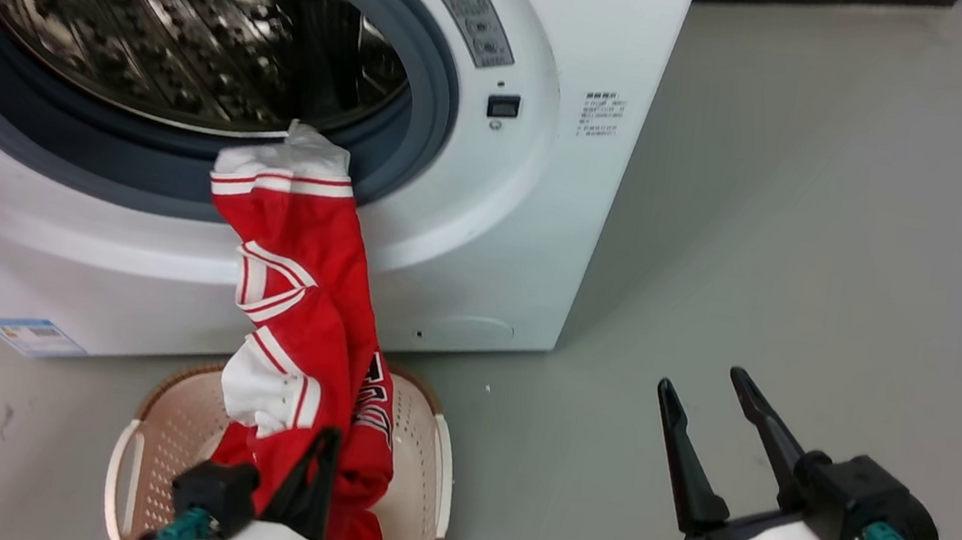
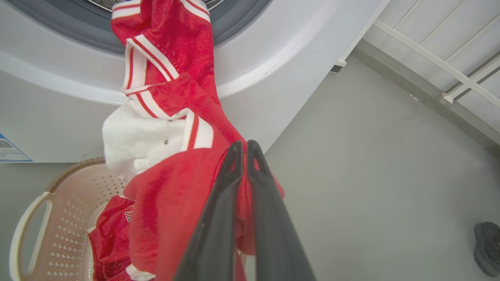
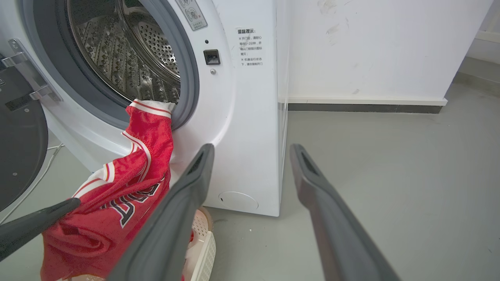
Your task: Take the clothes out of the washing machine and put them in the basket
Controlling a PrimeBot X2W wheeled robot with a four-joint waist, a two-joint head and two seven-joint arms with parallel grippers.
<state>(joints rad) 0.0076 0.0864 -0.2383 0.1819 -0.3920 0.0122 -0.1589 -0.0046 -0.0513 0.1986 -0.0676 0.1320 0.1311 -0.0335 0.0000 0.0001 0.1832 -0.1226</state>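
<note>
A red jersey (image 1: 305, 285) with white trim hangs from the grey ring of the open washing machine (image 1: 484, 243), and its lower end drops into the cream basket (image 1: 175, 443) on the floor below. Over the basket, my left gripper (image 1: 327, 439) is shut on the jersey's lower folds; the left wrist view shows the closed gripper (image 2: 240, 148) pinching the red cloth (image 2: 175, 97). Another red garment (image 2: 109, 234) lies in the basket (image 2: 39, 218). My right gripper (image 1: 703, 382) stands open above bare floor to the right, empty, and the right wrist view shows the gripper (image 3: 252, 150) facing the machine (image 3: 234, 136).
The machine's black-rimmed door (image 3: 19, 148) swings open at the left. The steel drum (image 1: 189, 32) shows bare metal. Grey floor stretches to the right of the machine. A dark shoe (image 2: 488, 246) lies on the floor, and a white wall with skirting (image 3: 363, 103) stands behind.
</note>
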